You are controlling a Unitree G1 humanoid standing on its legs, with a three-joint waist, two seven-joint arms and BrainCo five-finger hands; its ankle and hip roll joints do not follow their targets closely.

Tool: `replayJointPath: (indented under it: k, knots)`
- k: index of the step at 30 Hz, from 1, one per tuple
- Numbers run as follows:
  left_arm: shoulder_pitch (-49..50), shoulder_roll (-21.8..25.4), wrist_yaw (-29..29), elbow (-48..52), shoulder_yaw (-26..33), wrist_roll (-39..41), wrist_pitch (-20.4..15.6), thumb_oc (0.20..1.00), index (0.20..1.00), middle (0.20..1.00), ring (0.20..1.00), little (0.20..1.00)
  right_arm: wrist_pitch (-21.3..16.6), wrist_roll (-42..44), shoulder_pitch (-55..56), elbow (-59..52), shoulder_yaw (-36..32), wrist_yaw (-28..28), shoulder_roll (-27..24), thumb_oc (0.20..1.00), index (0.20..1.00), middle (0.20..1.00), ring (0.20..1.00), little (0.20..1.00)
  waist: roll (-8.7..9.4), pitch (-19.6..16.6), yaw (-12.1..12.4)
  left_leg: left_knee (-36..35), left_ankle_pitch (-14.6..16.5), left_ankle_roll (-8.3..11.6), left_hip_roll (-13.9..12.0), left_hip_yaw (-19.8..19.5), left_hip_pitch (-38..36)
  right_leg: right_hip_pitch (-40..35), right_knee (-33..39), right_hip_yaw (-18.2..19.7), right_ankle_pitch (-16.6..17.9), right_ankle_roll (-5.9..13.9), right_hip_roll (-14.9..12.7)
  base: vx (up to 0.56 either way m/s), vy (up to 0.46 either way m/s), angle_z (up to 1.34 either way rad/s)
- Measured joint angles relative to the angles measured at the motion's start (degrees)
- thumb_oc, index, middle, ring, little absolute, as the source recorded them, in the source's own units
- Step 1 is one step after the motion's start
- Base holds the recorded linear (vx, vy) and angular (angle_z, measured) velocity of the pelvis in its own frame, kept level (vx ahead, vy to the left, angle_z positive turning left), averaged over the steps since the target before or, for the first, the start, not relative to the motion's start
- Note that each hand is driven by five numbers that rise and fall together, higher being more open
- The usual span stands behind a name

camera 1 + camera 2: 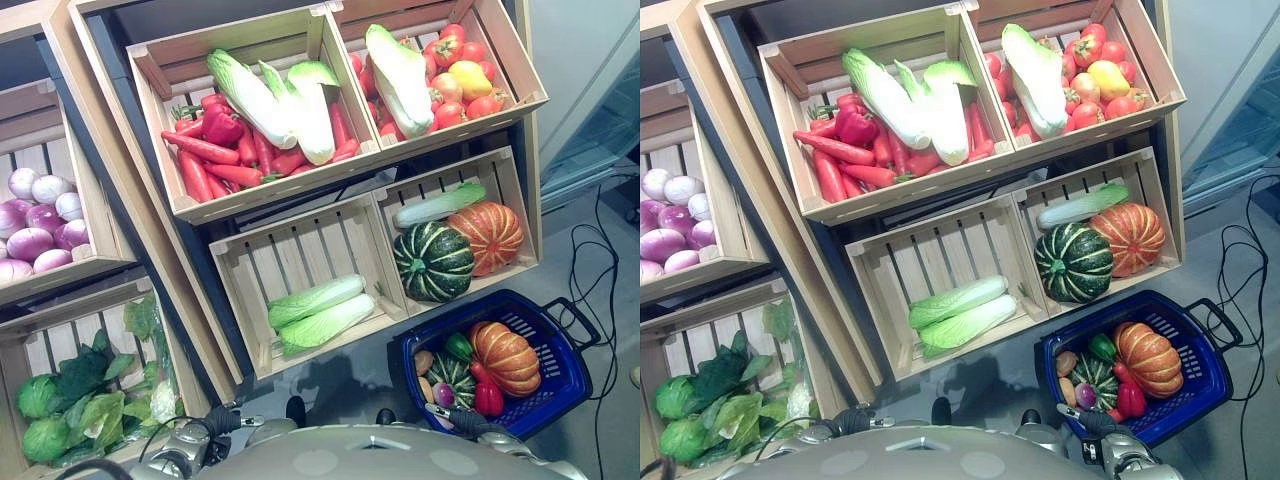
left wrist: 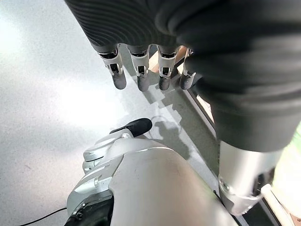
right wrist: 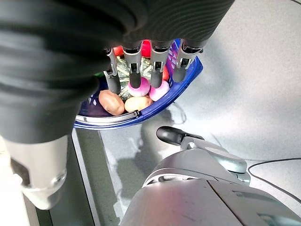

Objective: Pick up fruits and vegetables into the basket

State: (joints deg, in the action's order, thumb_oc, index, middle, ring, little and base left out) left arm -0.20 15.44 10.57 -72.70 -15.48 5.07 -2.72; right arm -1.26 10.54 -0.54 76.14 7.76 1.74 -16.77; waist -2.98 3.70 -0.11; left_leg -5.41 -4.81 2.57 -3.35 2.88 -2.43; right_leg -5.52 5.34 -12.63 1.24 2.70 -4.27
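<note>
Eye views: blue basket [image 1: 560, 385] on floor, below the crate shelves, already holding an orange pumpkin [image 1: 505, 357], small striped squash [image 1: 455, 375], red pepper [image 1: 488, 398], green pepper [image 1: 458, 346], potatoes + an onion. Right hand [image 1: 1095, 420] sits low, just beside basket's near rim. Crates up the shelf are well stocked: red chili peppers, cabbages, tomatoes [image 1: 462, 80], a green squash [image 1: 432, 262] touching another orange pumpkin [image 1: 486, 236], napa cabbages [image 1: 318, 312].

L wrist view: left hand [image 2: 141, 70] over bare floor [image 2: 42, 94], fingers straight + relaxed, nothing in it.

R wrist view: right hand's fingers [image 3: 134, 75] hang loose, empty, basket rim [image 3: 122, 117] just past fingertips; potatoes [image 3: 113, 102] and onions [image 3: 140, 87] lie right beyond them.

Progress, my read: partly done, several items loaded, basket has room, lots left on shelves. Next pick probably nearest lower crate.
</note>
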Motion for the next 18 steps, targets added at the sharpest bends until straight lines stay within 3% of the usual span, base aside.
replayJointPath:
  k: [18]
  knots:
    - [-0.3,0.0,-0.1,0.0,0.0,0.0,0.0,1.000,1.000,1.000,1.000,1.000,0.0,0.1,-0.2,0.0,0.0,0.0,0.0,1.000,1.000,1.000,1.000,1.000,0.15,0.2,0.0,0.0,0.0,0.02,0.0,0.0,0.0,0.0,0.0,0.0,0.0,0.00,0.0,0.00,0.000,0.00]
